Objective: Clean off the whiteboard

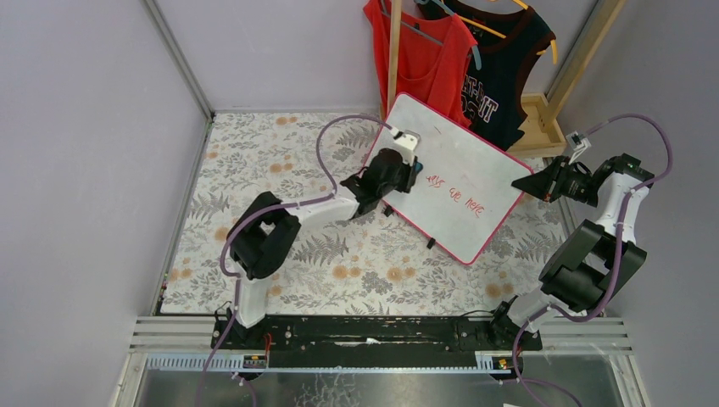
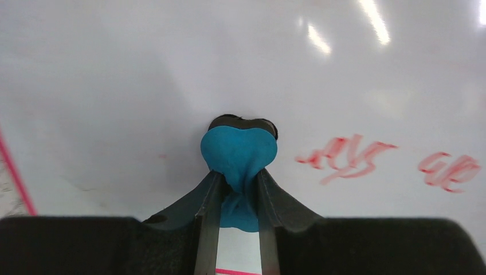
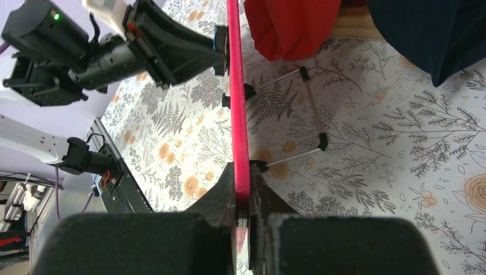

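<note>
Floral tabletop (image 1: 339, 263), whiteboard (image 1: 475, 161) propped near its far R corner, R jaws clamped on the pink frame (image 3: 238, 114), L jaws clenched on blue eraser (image 2: 238, 149) touching the board: I'd sweep R thru the red writing (image 2: 349, 157) w/ steady pressure.

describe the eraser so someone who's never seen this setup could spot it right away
Find the pink-framed whiteboard at the back of the floral table. The left claw, left of the red writing, pinches the eraser against it: a small blue rounded pad, the only blue thing on the white surface.
</note>
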